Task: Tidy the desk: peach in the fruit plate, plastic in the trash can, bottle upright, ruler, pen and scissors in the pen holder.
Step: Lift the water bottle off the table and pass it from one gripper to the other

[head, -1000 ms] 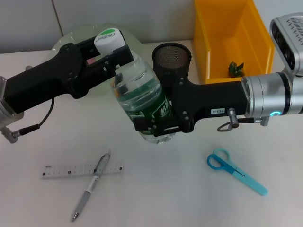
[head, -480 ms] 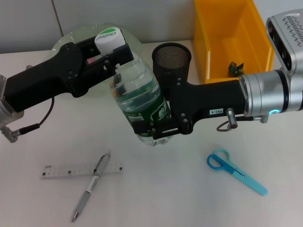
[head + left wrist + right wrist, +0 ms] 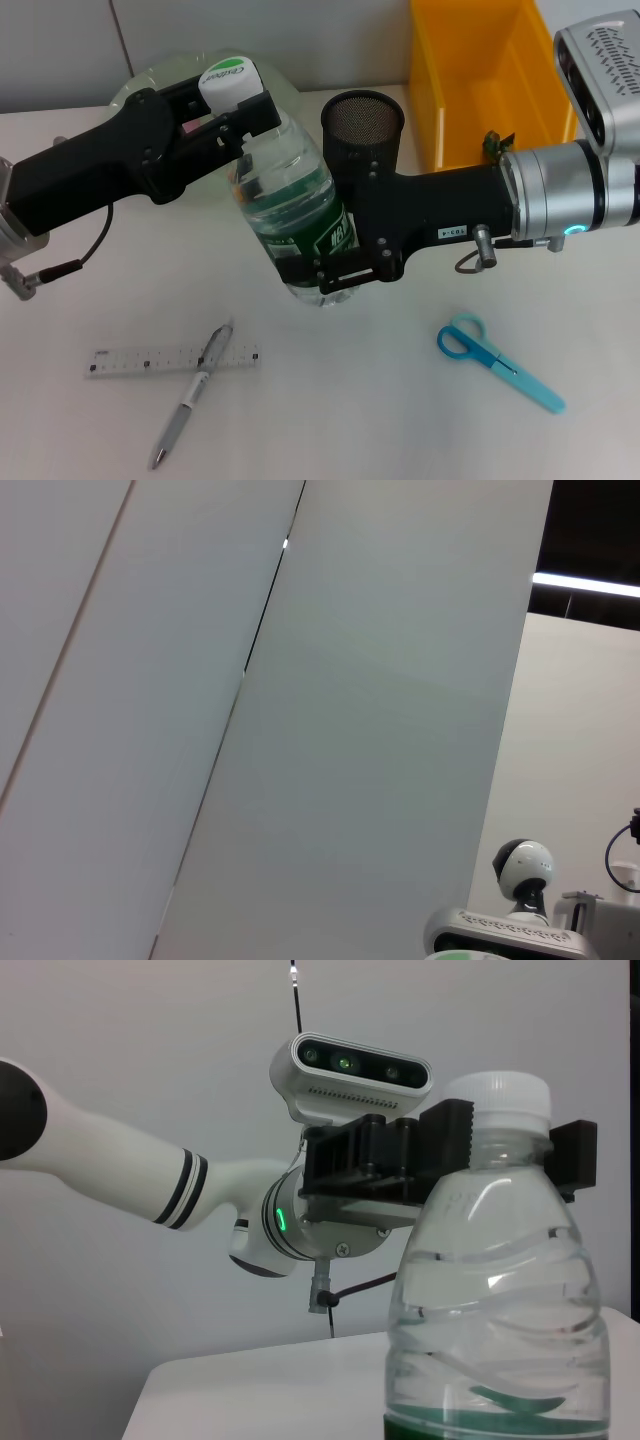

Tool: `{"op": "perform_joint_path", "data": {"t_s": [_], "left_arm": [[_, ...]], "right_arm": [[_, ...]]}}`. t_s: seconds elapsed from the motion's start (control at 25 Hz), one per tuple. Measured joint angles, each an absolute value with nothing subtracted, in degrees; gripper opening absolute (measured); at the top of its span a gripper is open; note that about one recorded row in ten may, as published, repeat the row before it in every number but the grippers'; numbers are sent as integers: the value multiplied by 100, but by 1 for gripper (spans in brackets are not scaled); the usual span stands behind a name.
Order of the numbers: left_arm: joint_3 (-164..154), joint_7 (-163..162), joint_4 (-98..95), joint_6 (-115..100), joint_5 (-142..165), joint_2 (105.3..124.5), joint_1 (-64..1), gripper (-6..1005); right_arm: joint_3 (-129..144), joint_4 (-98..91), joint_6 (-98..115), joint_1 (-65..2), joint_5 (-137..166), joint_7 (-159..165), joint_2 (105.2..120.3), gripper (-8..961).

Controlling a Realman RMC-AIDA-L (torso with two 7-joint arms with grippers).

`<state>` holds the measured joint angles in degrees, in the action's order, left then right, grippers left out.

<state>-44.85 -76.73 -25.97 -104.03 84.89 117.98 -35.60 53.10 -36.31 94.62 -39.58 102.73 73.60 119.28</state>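
I am holding the clear plastic water bottle with a green label and white cap (image 3: 290,195) between both arms, just beside the black mesh pen holder (image 3: 362,128), on its left. The bottle's long axis is standing close to vertical, cap end pointing up and leaning slightly away from the pen holder; the right wrist view shows it nearly upright. My left gripper (image 3: 238,118) is clamping the bottle at its neck just under the cap, jaws closed on it. My right gripper (image 3: 330,272) is gripping the bottle low on its body, around the green label, directly in front of the pen holder. The orange plastic bin (image 3: 490,80) is sitting just to the right of the pen holder, and the pale round plate (image 3: 135,88) is lying well to its left, behind my left arm. In front of the pen holder, the blue-handled scissors (image 3: 497,362) are lying to the right, and the silver pen (image 3: 192,394) is lying across the clear ruler (image 3: 140,361) to the left.
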Motion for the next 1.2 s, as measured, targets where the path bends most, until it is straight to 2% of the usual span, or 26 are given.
{"op": "perform_joint_path", "data": {"t_s": [1.2], "left_arm": [[-4332,-7799,-2750,-10367,8492,11743,-3630,466]], "right_arm": [[5886,-3710,8841,-3875,10308,7378,11918,771]]}}
